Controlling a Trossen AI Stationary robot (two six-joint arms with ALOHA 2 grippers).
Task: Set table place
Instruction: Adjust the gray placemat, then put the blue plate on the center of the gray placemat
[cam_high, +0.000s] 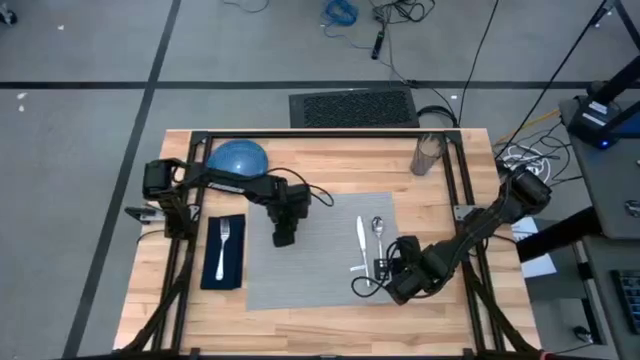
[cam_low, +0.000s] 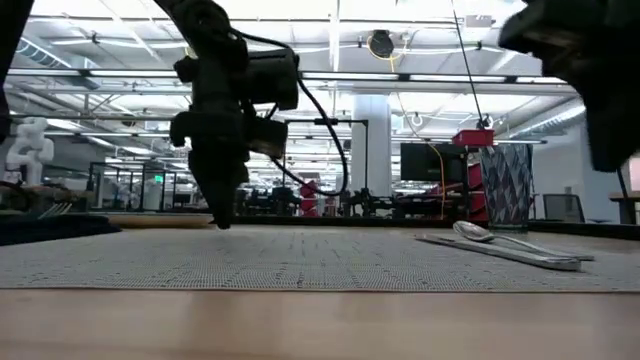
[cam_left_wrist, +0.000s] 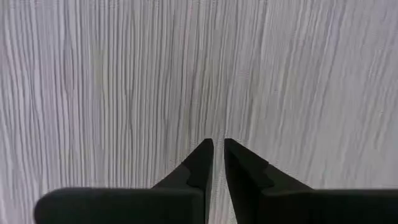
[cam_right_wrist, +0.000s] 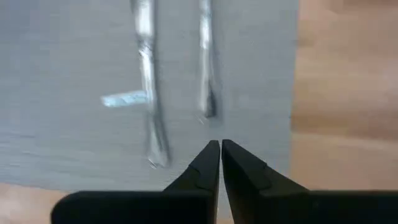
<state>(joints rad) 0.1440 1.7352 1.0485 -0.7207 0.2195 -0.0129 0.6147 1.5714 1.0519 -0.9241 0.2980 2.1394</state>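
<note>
Left gripper (cam_high: 285, 238) down over the left part of the grey placemat (cam_high: 310, 275), fingers (cam_left_wrist: 202, 165) pressed nearly together with only a thin slit between them, nothing pinched; in the low view its tip (cam_low: 222, 222) at or just above the weave, contact impossible to judge. Under and ahead of those fingers, only bare ribbed placemat (cam_left_wrist: 124, 81).

Right gripper (cam_high: 400, 280) low over the placemat's right portion, fingers (cam_right_wrist: 211, 162) likewise closed to a narrow gap, empty. Just ahead of its fingertips, a knife (cam_right_wrist: 149, 87) and a spoon (cam_right_wrist: 206, 68) lying side by side on the grey cloth, handle ends nearest the tips, not touched. Beside the knife, the small white tag (cam_right_wrist: 124, 98). To one side of the fingers, bare wood of the table (cam_right_wrist: 345, 93).

From above: placemat flat in the middle of the butcher-block table (cam_high: 330, 160), knife (cam_high: 360, 236) and spoon (cam_high: 378, 232) on its right side. Well off from the left fingers, a fork (cam_high: 224, 245) on a navy napkin (cam_high: 236, 272) just beside the placemat's left edge, a blue plate lying flat behind it, a glass tumbler (cam_high: 426, 154) at the far right.
</note>
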